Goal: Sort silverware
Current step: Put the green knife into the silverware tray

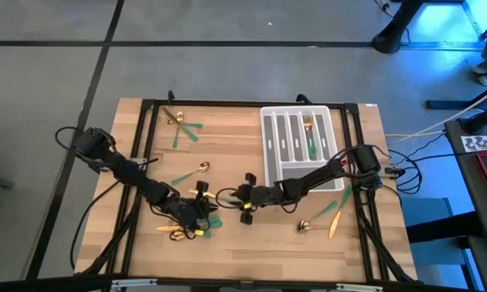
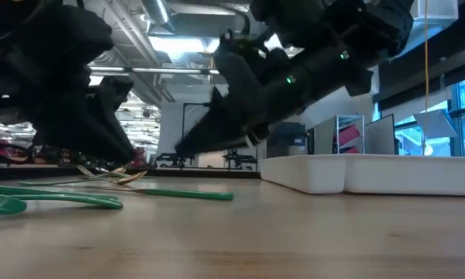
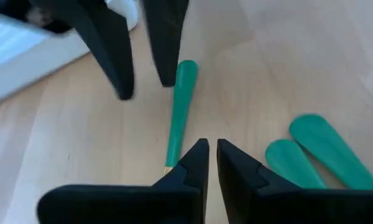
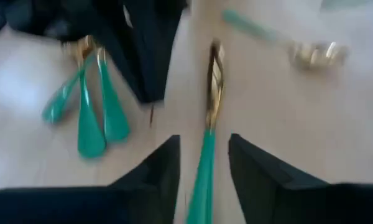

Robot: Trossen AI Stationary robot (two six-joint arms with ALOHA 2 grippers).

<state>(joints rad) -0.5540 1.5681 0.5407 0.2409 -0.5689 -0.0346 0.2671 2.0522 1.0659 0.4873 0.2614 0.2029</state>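
One piece of silverware, with a green handle [image 3: 177,112] and a narrow gold head [image 4: 215,71], lies flat on the table between my two grippers near the table's middle front. My right gripper [image 4: 202,165] stands open above its handle end without touching it. My left gripper [image 3: 211,155] is shut beside the gold head, with nothing between its fingers. Three more green-handled pieces [image 3: 314,152] lie next to the left gripper. Other silverware lies scattered at the far left [image 1: 183,126], the middle [image 1: 196,169] and the near right [image 1: 321,223].
The grey-white slotted tray [image 1: 269,146] stands at the far right, with a fork [image 1: 311,134] in one slot. A black frame [image 1: 252,104] runs along the table's edges. Both arms reach low over the table's near half.
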